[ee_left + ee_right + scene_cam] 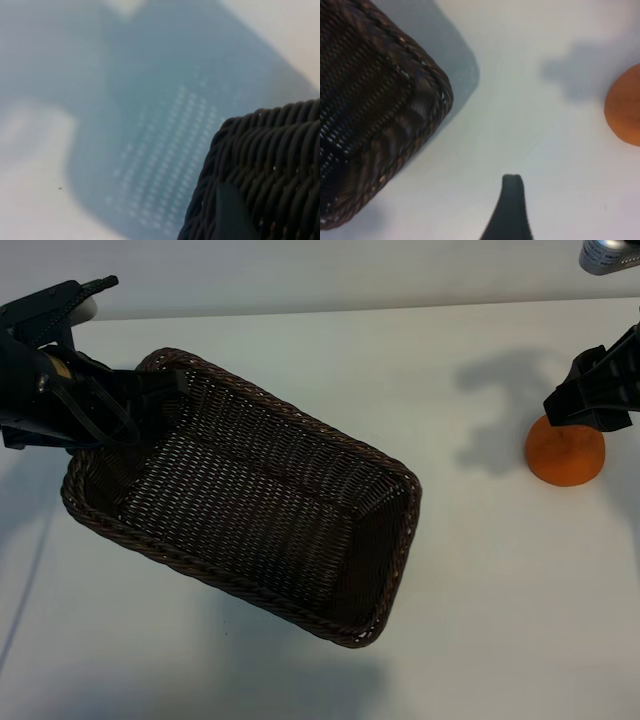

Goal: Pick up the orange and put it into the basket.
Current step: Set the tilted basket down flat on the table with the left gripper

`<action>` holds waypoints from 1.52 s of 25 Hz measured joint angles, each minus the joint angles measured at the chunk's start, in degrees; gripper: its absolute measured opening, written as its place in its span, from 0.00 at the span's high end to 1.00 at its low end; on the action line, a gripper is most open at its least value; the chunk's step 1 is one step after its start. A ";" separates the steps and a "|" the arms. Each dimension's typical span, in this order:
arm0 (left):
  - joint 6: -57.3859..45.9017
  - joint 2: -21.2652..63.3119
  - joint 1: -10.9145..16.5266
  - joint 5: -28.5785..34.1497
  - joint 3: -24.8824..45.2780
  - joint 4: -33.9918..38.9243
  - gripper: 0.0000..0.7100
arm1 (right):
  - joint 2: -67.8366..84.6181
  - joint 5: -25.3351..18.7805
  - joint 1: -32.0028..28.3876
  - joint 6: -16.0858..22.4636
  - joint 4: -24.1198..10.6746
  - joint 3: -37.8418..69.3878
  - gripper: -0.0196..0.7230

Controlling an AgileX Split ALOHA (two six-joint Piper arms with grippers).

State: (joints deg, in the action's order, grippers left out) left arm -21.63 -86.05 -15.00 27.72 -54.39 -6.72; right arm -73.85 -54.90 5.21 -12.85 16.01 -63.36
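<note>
The small round orange fruit [566, 452] sits on the white tabletop [480, 590], well apart from the dark brown rectangular woven wicker basket [300, 420]. The right hand [592, 400] hovers spread well above the fruit. The left hand [150, 400] pinches the basket's rim at its far end.

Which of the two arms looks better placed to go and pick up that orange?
The right. The right gripper hangs open well above the orange at the table's right side. The left gripper is far off at the basket, at its left rim, so it seems busy there.
</note>
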 joint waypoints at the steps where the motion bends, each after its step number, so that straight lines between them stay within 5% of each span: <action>1: 0.64 0.00 0.00 0.00 0.00 -0.54 0.44 | 0.00 0.00 0.00 0.00 0.00 0.00 0.18; 9: 2.61 0.32 0.31 -1.01 0.00 -4.06 0.44 | 0.00 0.00 0.00 0.00 0.00 0.00 0.18; 13: 5.43 1.27 3.39 -1.06 0.00 -8.17 0.44 | 0.00 0.00 0.00 0.00 0.00 0.00 0.18; 17: 15.84 1.49 6.34 -1.13 0.00 -18.53 0.44 | 0.00 0.00 0.00 0.00 0.00 0.00 0.18; 23: 33.19 1.49 6.87 -3.72 0.00 -37.16 0.44 | 0.00 0.00 0.00 0.00 0.00 0.00 0.18; 33: 39.13 -4.49 6.87 -8.02 0.00 -48.10 0.44 | 0.00 0.00 0.00 0.00 0.00 0.00 0.18; 38: 48.07 -7.23 6.87 -9.00 0.00 -60.03 0.44 | 0.00 0.00 0.00 0.00 0.00 0.00 0.18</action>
State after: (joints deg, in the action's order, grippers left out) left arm 26.44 -93.28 -8.13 18.72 -54.39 -66.76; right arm -73.85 -54.90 5.21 -12.85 16.01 -63.36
